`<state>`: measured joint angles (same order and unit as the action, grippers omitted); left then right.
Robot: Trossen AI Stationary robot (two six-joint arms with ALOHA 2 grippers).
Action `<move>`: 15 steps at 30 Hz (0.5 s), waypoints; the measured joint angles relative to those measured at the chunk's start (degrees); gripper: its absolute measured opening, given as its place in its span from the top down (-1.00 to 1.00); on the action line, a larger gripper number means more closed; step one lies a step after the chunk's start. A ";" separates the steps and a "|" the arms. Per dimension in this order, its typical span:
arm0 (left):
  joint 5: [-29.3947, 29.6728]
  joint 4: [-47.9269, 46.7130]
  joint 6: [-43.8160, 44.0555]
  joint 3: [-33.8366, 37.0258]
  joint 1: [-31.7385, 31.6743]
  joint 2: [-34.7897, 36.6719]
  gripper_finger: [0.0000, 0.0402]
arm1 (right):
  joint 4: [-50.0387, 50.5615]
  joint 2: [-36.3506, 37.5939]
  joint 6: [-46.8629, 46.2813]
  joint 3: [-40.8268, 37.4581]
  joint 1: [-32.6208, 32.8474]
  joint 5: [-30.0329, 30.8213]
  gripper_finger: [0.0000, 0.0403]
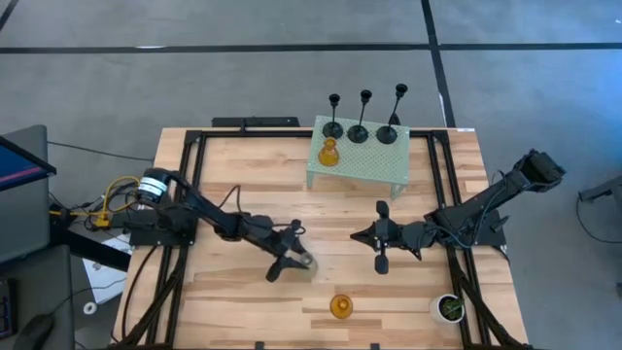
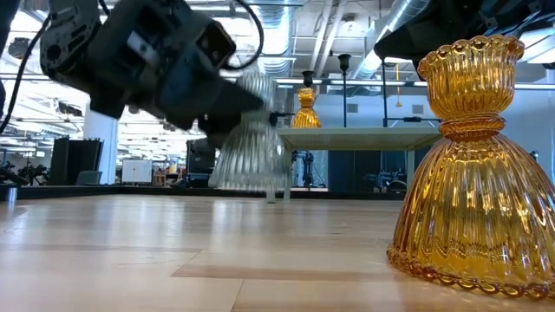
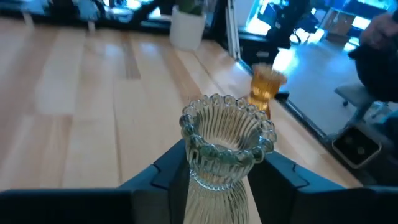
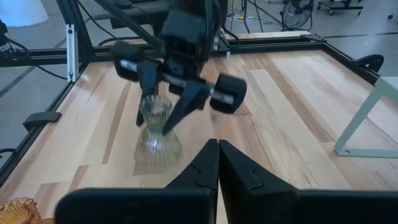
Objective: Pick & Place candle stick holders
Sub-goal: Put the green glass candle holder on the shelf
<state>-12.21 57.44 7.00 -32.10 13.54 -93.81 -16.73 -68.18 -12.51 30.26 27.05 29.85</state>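
A pale ribbed glass candle stick holder [image 3: 225, 134] stands upright between the fingers of my left gripper [image 1: 299, 261], left of the table's middle. My right gripper [image 1: 356, 234] hovers shut a little to its right, touching nothing. One amber holder [image 1: 340, 306] stands on its base near the front edge and looms large in the low view [image 2: 473, 165]. A second amber holder [image 1: 328, 153] and three black thin-stemmed holders [image 1: 360, 128] stand on a pale green raised shelf [image 1: 374, 165] at the back. My left gripper pinches the pale holder's narrow neck [image 3: 214, 177], just below its beaded cup, with one finger [image 3: 166, 173] on each side. The fingers come from the table's left, across the upright holder. Whether its flared base [image 4: 157, 152] rests on the wood or hangs just above it, I cannot tell.
A small white pot with a green plant [image 1: 449, 308] stands at the front right corner. Black frame rails [image 1: 190, 165] run along the table's sides. Bare wood lies between the shelf and the grippers.
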 joint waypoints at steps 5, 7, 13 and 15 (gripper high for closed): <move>4.51 -3.09 0.59 -0.01 -0.76 7.21 0.34 | 0.02 0.00 -0.03 0.00 0.60 0.00 1.00; 7.18 -5.32 1.59 -0.56 -1.58 9.96 0.31 | 0.01 0.00 -0.57 0.00 1.14 0.00 1.00; 10.04 -13.17 0.66 -7.40 -3.86 13.23 0.34 | 0.84 0.17 -0.98 0.00 2.22 0.00 1.00; 10.25 -15.45 -0.55 -10.59 -4.42 12.49 0.35 | 2.71 0.96 -1.36 -0.02 2.64 0.01 1.00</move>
<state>-1.95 41.99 6.44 -42.69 9.12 -81.32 -14.01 -67.22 -13.88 30.24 29.68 29.85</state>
